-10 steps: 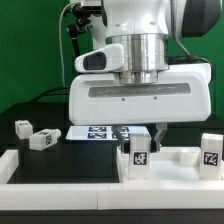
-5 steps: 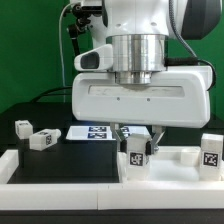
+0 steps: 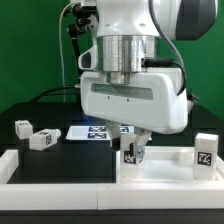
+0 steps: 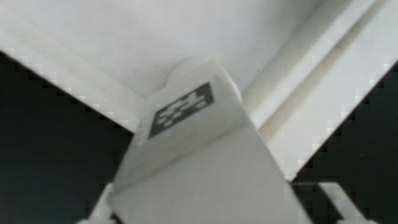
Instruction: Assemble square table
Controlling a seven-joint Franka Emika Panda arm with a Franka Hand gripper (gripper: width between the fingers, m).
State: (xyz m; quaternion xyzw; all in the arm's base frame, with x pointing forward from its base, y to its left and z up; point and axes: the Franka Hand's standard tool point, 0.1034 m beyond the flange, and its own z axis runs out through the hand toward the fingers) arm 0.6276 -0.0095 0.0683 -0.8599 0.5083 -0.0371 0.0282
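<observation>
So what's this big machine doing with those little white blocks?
A robot arm is putting together a small square table. Its tool is down around a short white leg that stands at a corner of the flat white top. Whether it is gripping or letting go is hard to tell. A second leg stands upright toward the exterior view's right. A third leg lies on the black surface toward the exterior view's left.

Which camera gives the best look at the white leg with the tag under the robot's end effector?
The wrist view: the leg fills the picture, its black-and-white tag plain, if blurred. The exterior view shows it only small, upright, partly hidden at the end effector.
</observation>
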